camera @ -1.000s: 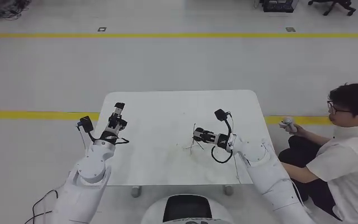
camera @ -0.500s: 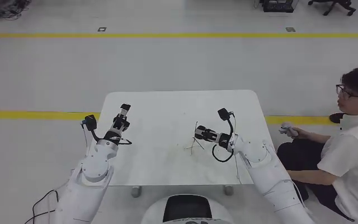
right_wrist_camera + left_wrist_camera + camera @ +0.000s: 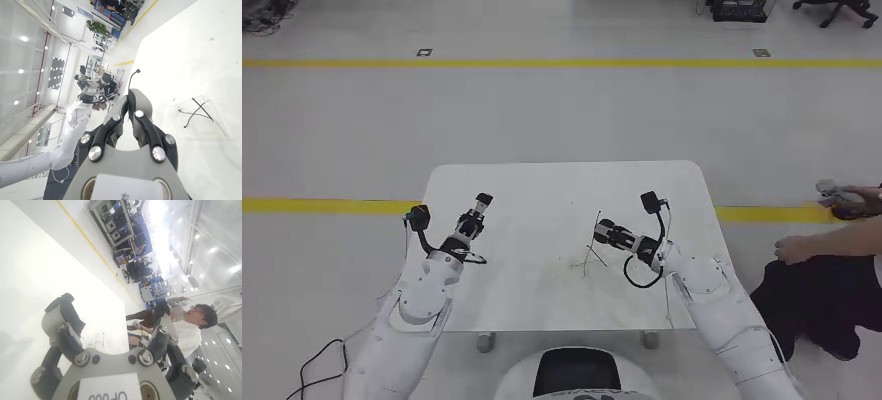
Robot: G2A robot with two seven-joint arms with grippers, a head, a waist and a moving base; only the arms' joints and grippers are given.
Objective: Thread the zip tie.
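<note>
Against a second ago, find the left tool (image 3: 483, 201) nearer the middle of the counter (image 3: 542, 195), fingers (image 3: 70, 311) spread wide and holding nothing, and the right tool (image 3: 601, 231) a touch farther toward its own side, clenched on one zip tie (image 3: 138, 71) held up above the counter. Count four ties in all: the gripped one standing out of the closed fingertips, plus three loose ties (image 3: 202, 109) lying crossed on one clear sheet (image 3: 200, 126) near the right tool. Count two tools, one counter.
</note>
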